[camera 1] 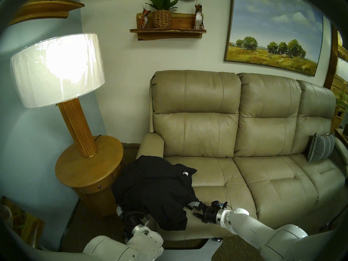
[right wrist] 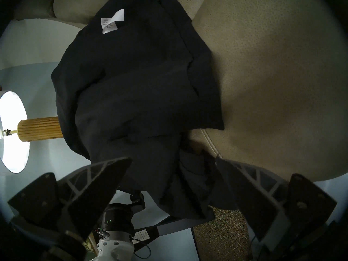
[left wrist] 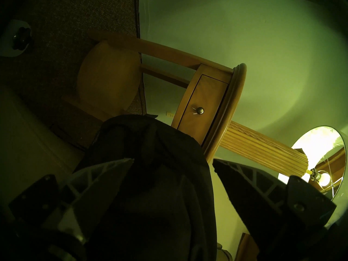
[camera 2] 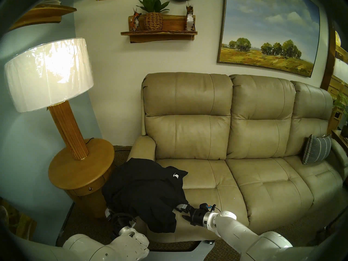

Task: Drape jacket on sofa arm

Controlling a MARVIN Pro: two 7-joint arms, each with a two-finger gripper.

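The black jacket [camera 1: 150, 189] lies draped over the front half of the beige leather sofa arm [camera 1: 150, 143] and spills onto the seat and down the sofa's front. Its white tag [right wrist: 111, 23] faces up. My left gripper [left wrist: 173, 160] is open at the jacket's lower left edge, and a fold of black fabric [left wrist: 150, 179] hangs between its spread fingers. In the head view the jacket hides its fingertips. My right gripper [camera 1: 193, 209] is open just right of the jacket's hem, low over the seat's front edge. The hem [right wrist: 169, 179] lies between its fingers.
A round wooden side table [camera 1: 88, 166] with a drawer stands close to the left of the sofa arm and carries a lit lamp [camera 1: 56, 66]. A grey striped pillow [camera 1: 320, 149] leans at the sofa's far right end. Brown carpet [camera 1: 90, 221] lies in front.
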